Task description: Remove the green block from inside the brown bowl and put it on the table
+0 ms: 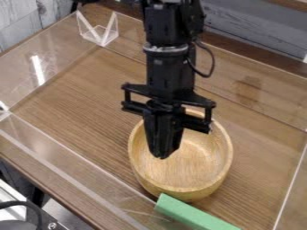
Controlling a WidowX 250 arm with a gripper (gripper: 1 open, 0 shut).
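Note:
The brown bowl (182, 166) sits on the table (84, 99) near its front edge, and nothing shows inside it. My gripper (164, 151) points down into the bowl, just above its floor. Its dark fingers are pressed together, shut, with nothing between them. The green block (192, 216) lies outside the bowl, just in front of its near rim. It is a flat bright green bar, partly cut off by the bottom of the picture.
Low clear acrylic walls (48, 54) run around the tabletop. A small clear stand (99, 29) is at the back left corner. Bare wood lies left of the bowl and behind it to the right.

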